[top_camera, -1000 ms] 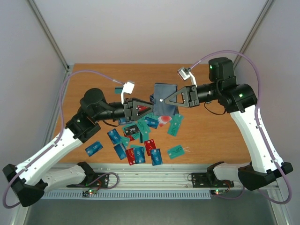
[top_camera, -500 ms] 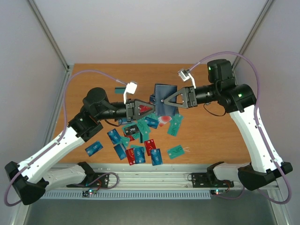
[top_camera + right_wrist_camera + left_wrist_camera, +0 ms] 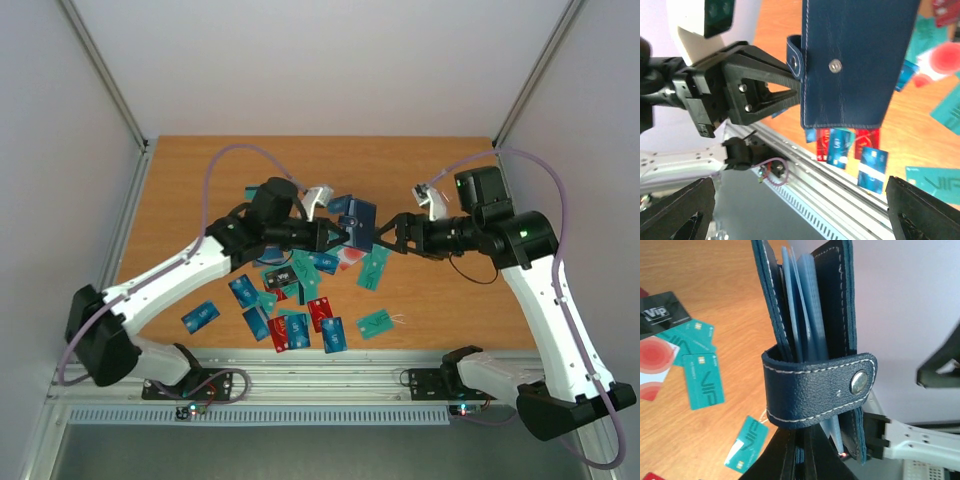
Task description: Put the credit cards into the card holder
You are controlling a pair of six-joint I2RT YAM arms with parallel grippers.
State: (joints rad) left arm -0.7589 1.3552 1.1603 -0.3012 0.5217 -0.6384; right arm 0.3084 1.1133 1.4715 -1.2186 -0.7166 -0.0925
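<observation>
1. Two arm bases flank 6 o'clock, right behind the metal rail [image 3: 330, 385] that edges the table [image 3: 440, 180].
2. Just past it, the credit cards [image 3: 297, 328] lie scattered flat from 7 to 5 o'clock. They are thin glossy rectangles in blue, teal and red, several overlapping. One blue card [image 3: 200, 315] sits apart toward 8 o'clock.
3. At centre, the card holder [image 3: 357, 218] is lifted off the wood, above the far fringe of the cards. The left gripper [image 3: 338, 232] reaches in from 9 o'clock, fingers clamped on its edge.
4. From 3 o'clock the right gripper [image 3: 386, 238] faces it, fingers spread wide and not touching the holder.
5. Up close it's pebbled navy leather with pale stitching. A strap [image 3: 815, 390] with a round metal snap [image 3: 860, 381] curls round the covers, and lighter blue sleeves show inside.
6. Bare smooth wood runs at 10, 12 and 2 to 4 o'clock. White walls [image 3: 320, 60] fence the left, far and right edges.
</observation>
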